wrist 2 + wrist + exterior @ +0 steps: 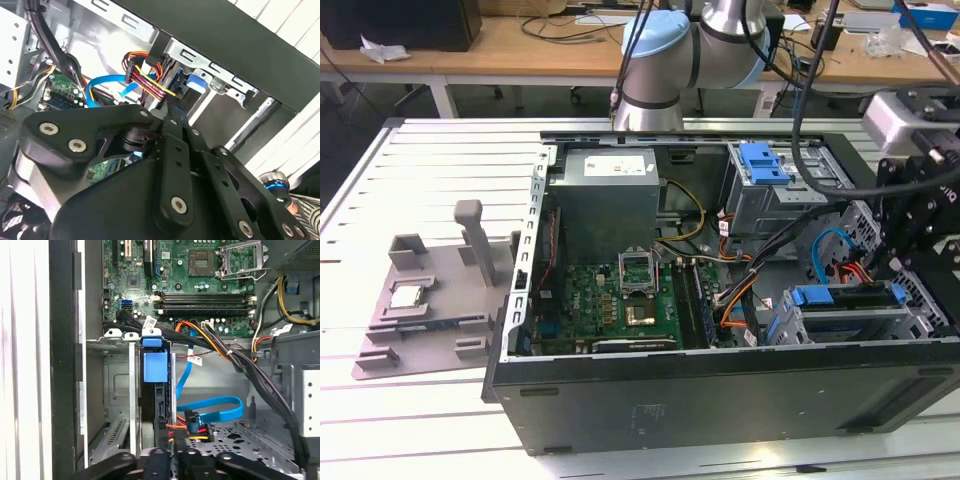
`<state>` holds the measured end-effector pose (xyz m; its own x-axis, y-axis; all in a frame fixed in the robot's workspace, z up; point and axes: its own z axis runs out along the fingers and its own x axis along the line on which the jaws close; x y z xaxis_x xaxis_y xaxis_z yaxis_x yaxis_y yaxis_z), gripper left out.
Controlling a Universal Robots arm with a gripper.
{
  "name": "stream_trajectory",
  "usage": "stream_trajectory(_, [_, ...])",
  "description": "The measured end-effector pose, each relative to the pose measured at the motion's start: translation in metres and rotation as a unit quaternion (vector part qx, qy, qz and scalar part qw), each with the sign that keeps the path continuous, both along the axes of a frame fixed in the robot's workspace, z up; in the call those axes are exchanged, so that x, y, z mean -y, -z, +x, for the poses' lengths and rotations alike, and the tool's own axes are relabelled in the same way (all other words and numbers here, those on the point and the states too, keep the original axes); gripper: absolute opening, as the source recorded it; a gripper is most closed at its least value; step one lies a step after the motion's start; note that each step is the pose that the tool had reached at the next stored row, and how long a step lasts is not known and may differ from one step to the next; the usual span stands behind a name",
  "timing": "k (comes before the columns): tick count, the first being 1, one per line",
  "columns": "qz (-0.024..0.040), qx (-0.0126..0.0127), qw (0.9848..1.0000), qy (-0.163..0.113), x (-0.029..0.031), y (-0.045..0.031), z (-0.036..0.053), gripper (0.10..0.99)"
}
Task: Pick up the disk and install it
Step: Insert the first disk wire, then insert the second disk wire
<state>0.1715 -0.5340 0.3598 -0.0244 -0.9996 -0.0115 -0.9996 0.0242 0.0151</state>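
The disk (pixel 151 405) stands on edge in the drive cage (pixel 120 390) of the open computer case (pixel 720 400), its long axis running straight away from the gripper (pixel 182 460), which sits just beside its near end; whether the jaws are apart cannot be told.

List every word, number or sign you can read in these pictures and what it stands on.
None can be read.
Power supply label, exterior view: print too small.
White cable tag, first wrist view: blurred.
Motherboard markings, first wrist view: too small.
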Motion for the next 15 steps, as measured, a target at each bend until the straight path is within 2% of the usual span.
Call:
stream_trajectory(1, [-0.0001, 0.0000, 1.0000, 0.000, -0.0006, -0.0090, 0.0000, 0.106])
stream_trajectory(2, [0.0000, 0.0000, 1.0000, 0.000, -0.0006, -0.0112, 0.0000, 0.106])
stream_trajectory(14, [0.0000, 0.0000, 1.0000, 0.000, -0.0006, -0.0117, 0.0000, 0.114])
stream_trajectory(15, [0.0000, 0.0000, 1.0000, 0.000, -0.0006, -0.0117, 0.0000, 0.294])
